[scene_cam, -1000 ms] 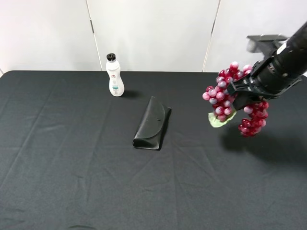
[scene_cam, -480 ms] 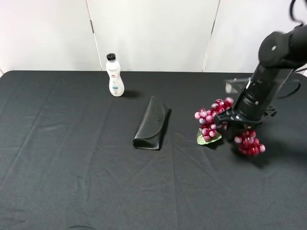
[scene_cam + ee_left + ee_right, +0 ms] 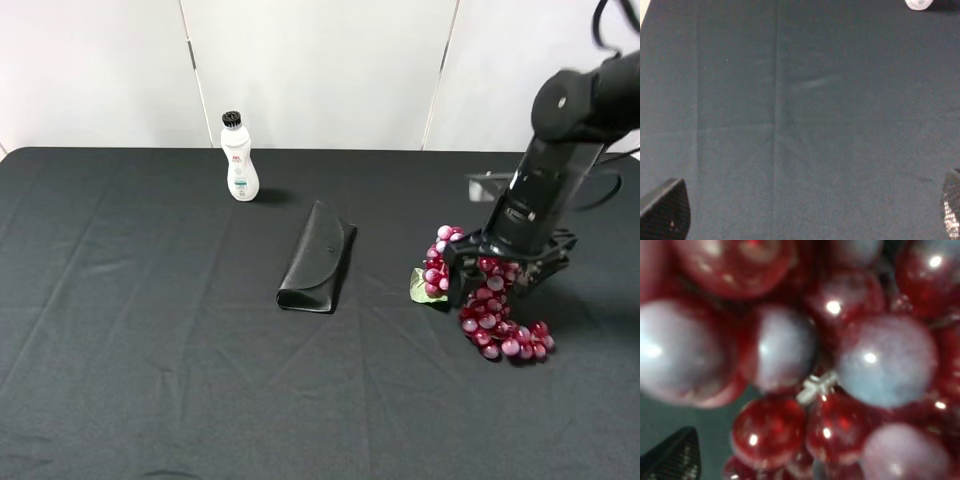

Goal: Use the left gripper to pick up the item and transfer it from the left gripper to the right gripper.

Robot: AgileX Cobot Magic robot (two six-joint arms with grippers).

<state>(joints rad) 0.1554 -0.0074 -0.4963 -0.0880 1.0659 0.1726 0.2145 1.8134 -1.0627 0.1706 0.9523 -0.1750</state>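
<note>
bottle label (image 3: 240, 176): I see a printed label w/ a small red mark near the top & blue-green patch lower down, but no word or number I can read at this res. Bottle stands well apart from the right gripper (image 3: 503, 277), far across the table from it.
bottle cap (image 3: 232, 119): black, no marking I can make out.
bottle in left wrist view (image 3: 919, 4): only a white sliver at the frame edge, no print legible.
glasses case (image 3: 317, 257): plain black, no logo I can read; between bottle & right gripper.
grapes close-up (image 3: 790, 360): no text, just glare spots.
</note>
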